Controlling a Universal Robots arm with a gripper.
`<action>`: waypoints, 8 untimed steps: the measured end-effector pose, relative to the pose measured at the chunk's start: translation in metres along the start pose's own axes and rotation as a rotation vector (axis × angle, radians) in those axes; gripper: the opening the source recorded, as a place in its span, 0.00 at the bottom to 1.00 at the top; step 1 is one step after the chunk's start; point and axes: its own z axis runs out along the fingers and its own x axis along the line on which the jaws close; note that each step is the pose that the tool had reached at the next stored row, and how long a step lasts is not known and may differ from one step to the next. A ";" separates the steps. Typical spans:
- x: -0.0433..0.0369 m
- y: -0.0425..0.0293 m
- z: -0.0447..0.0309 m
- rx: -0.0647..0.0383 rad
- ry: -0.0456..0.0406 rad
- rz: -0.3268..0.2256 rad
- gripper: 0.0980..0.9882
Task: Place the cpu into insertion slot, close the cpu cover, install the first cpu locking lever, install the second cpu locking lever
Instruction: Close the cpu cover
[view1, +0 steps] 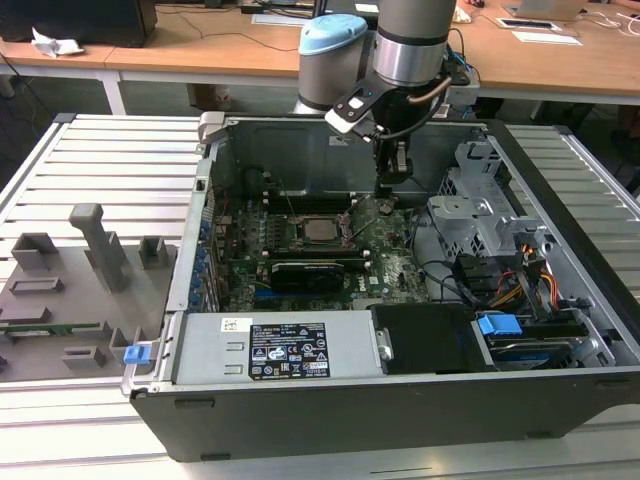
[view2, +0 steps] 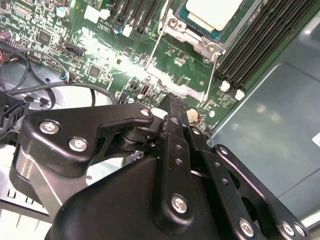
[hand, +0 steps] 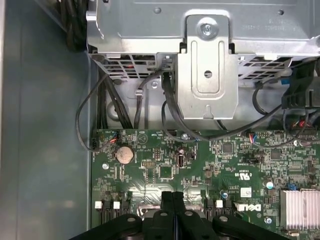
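Claw pressed together, low over mobo just beside cpu seated in insertion slot.

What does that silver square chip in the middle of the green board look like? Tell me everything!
The cpu is a small flat square with a pale, dull silver metal top. It lies flat in the insertion slot on the green motherboard. The cpu cover, a thin metal frame, sits around its edges, leaving the top showing. The gripper, jaws shut, hangs to the exterior view's right of it and does not touch it.
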 end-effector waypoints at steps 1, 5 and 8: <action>0.0001 0.0009 0.0000 0.000 -0.0001 0.000 0.01; 0.0001 0.0054 0.0006 0.002 0.0000 0.000 0.01; 0.0001 0.0064 0.0033 0.004 0.0001 -0.001 0.01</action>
